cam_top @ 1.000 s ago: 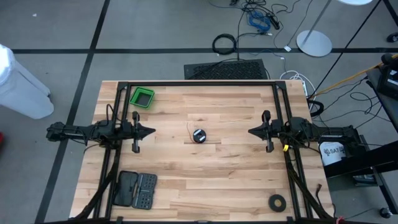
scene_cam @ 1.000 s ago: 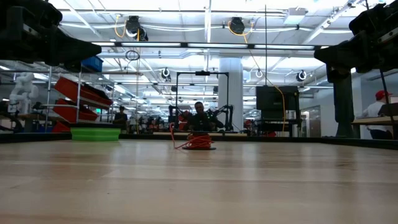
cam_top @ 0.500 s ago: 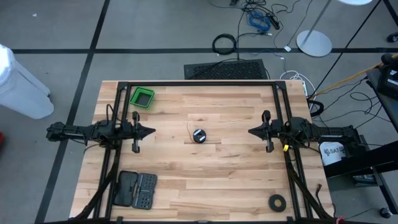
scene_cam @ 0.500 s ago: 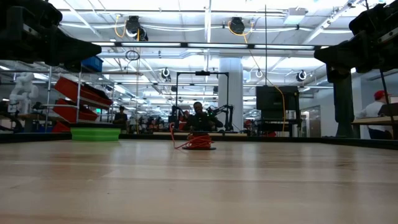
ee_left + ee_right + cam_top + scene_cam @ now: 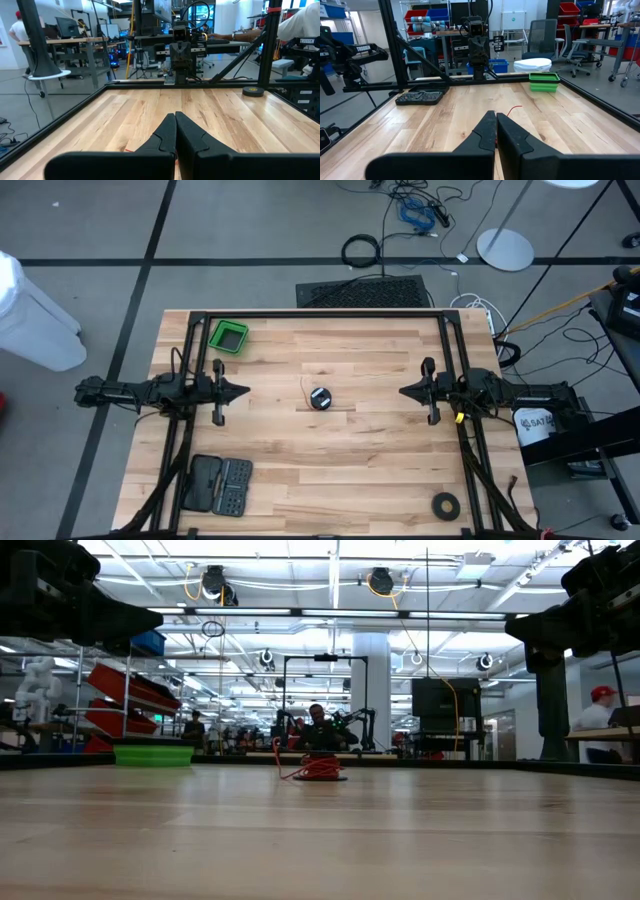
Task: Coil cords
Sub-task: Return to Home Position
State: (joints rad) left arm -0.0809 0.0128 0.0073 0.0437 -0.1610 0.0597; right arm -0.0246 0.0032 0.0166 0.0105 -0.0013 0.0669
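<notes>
The left gripper (image 5: 244, 391) has its two fingers (image 5: 165, 137) pressed together on nothing; the right gripper (image 5: 404, 391) faces it, its fingers (image 5: 510, 137) likewise together and empty. Between the two sets of fingertips, well apart from both, the cord (image 5: 320, 398) lies on the table (image 5: 380, 470) as a small dark bundle with a short red tail curling free. A green bin (image 5: 228, 337) sits off to one side of the left fingers. With nothing pinning it, the springy tail might loosen the coil

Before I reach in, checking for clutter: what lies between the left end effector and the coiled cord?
Bare table, by the high view: nothing between the left end effector and the cord but the cord's own thin tail.
</notes>
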